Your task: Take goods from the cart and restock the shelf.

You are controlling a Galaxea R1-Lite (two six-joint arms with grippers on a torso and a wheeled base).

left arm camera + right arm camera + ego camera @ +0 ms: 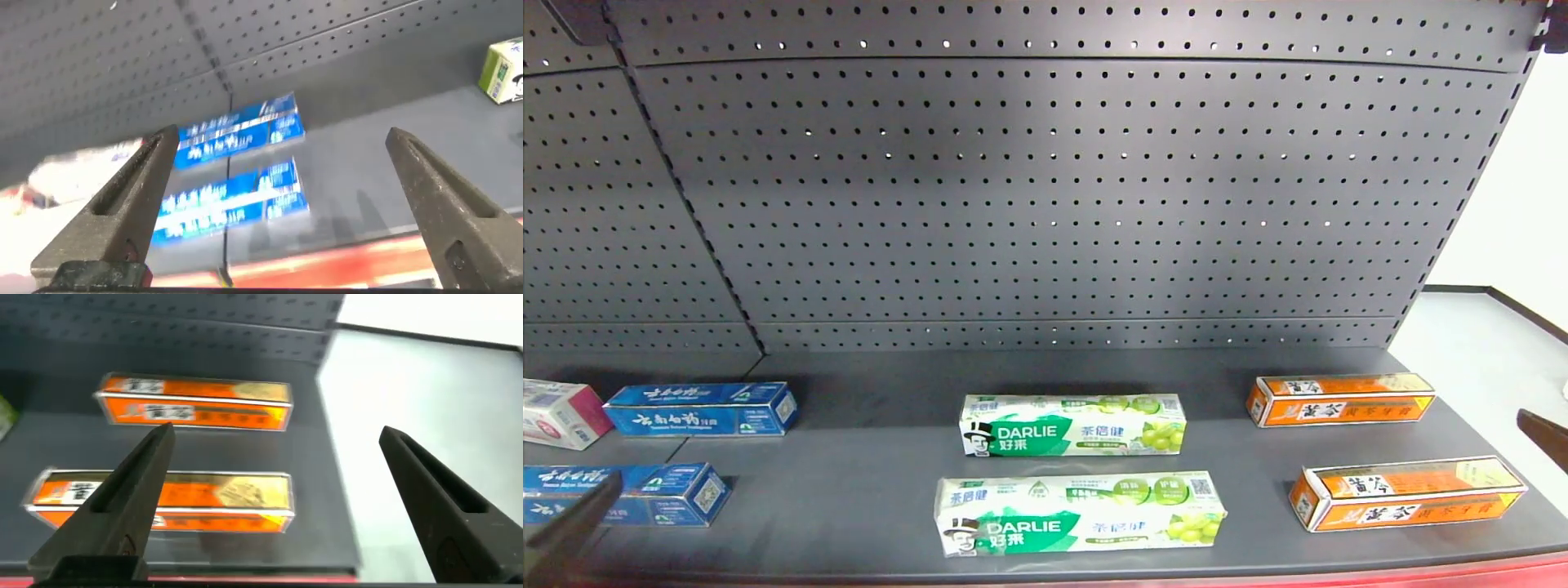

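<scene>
On the dark shelf (882, 457) lie blue boxes (701, 408) left, green boxes (1072, 425) middle, orange boxes (1339, 398) right, and the left pincer (282, 135) and right pincer (278, 431), wide open and empty, may push a near box off.

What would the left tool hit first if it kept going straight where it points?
Most likely the front blue box, framed by the open left tool near the front edge of the shelf. A rear blue box sits just behind it; depth is unclear, so the tool might reach that one instead.
</scene>
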